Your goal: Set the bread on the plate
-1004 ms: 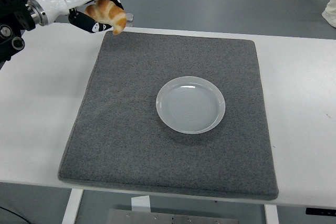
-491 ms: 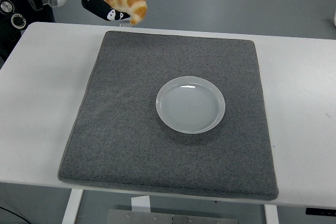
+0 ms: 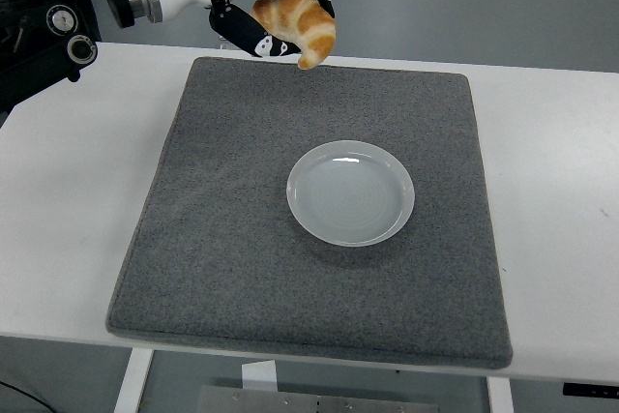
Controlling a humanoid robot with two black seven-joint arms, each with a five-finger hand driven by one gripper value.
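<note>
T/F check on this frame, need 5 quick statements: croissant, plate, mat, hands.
1. The left hand holds the croissant. True.
2. The croissant lies on the plate. False: the plate holds nothing; the croissant is up in the hand, over the far edge of the grey mat.
3. The plate sits on the grey mat. True.
4. The right hand is gripping the plate rim. False: no right hand is in view.
5. The mat lies on a dark wooden table. False: the table is white.
</note>
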